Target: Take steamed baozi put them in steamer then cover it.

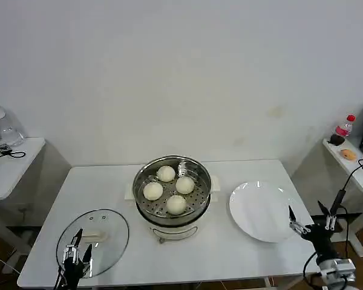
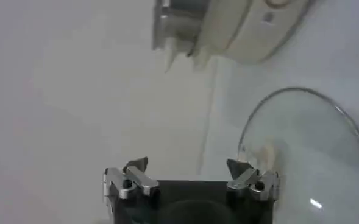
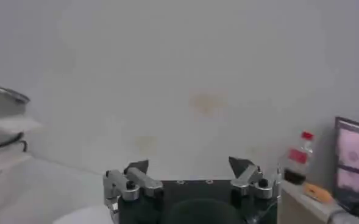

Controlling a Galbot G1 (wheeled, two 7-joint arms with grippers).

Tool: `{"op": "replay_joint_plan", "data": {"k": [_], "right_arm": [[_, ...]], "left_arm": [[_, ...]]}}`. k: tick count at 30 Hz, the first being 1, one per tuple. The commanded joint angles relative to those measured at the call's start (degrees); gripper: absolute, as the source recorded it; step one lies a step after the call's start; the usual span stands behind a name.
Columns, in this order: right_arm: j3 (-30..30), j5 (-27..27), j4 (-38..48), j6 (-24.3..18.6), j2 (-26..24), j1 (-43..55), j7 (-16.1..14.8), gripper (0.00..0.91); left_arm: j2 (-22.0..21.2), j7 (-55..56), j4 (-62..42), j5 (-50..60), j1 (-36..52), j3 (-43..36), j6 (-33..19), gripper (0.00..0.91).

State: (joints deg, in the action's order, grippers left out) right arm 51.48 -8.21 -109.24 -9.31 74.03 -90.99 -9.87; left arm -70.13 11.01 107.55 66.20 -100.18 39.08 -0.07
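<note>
The left gripper (image 2: 191,173) hangs with its fingers spread wide and empty over the white table (image 2: 75,103), one fingertip above the edge of the glass cover (image 2: 313,152), with the steamer (image 2: 228,27) base farther off.

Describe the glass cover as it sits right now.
The cover is a round clear glass lid with a metal rim and a cream-white handle at its centre. It lies flat on the white table, left of the steamer and apart from it. The left gripper, jaws open, hovers over its near edge.
</note>
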Motion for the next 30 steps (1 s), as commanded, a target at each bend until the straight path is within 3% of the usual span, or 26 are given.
{"op": "replay_joint_plan", "data": {"k": [1, 30], "right_arm": [[2.36, 0.35, -0.37, -1.16, 1.49, -2.82, 0.19, 0.907], [2.46, 2.95, -1.6, -2.94, 4.07, -4.91, 0.19, 0.907]], "left_arm": [[3.22, -1.3, -8.01, 4.56, 6.01, -0.34, -0.05, 0.907], [5.1, -3.7, -13.31, 4.81, 14.6, -3.59, 1.11, 0.907]]}}
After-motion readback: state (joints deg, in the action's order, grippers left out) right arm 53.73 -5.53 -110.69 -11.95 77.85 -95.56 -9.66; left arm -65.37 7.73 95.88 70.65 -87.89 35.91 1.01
